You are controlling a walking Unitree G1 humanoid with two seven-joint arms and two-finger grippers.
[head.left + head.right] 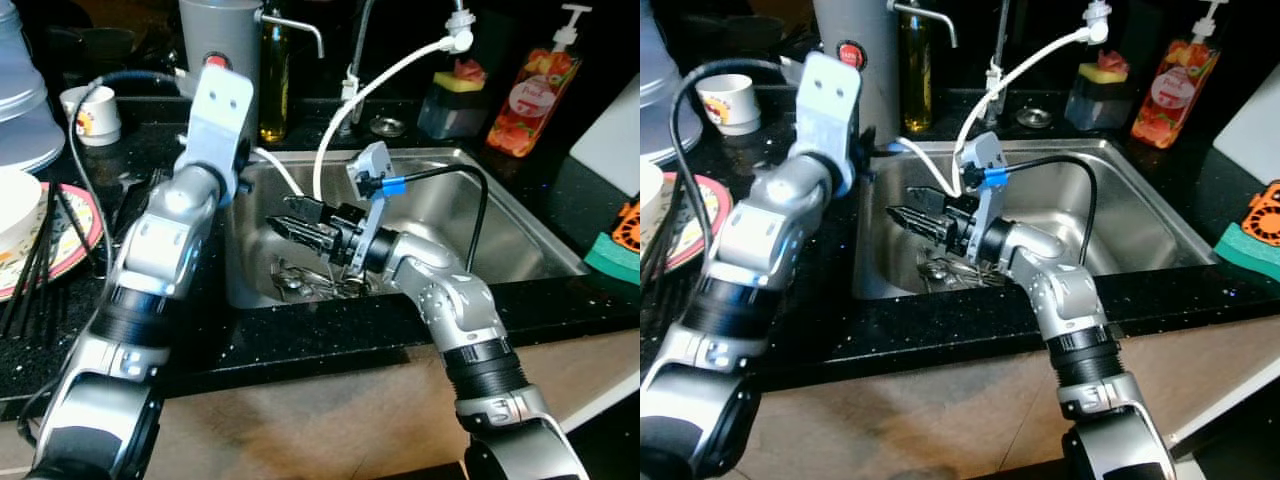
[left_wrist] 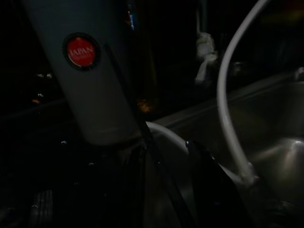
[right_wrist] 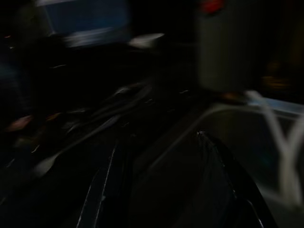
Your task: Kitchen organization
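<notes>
A steel sink (image 1: pixel 500 215) is set in the black counter, with several pieces of metal cutlery (image 1: pixel 310 283) lying at its bottom left. My right gripper (image 1: pixel 285 220) is over the sink, pointing left well above the cutlery, open with nothing seen between its fingers. My left arm is raised over the sink's left rim, its wrist plate (image 1: pixel 220 110) hiding the fingers. In the dark left wrist view my left gripper (image 2: pixel 171 190) holds a thin black chopstick, facing a grey canister (image 2: pixel 90 71) with a red label.
A patterned plate (image 1: pixel 75 245) with black chopsticks and a white bowl (image 1: pixel 15 205) sit at the left. A cup (image 1: pixel 95 112), an oil bottle (image 1: pixel 274 80), a white hose (image 1: pixel 380 85), a soap dispenser (image 1: pixel 535 95) and a green sponge (image 1: pixel 612 255) surround the sink.
</notes>
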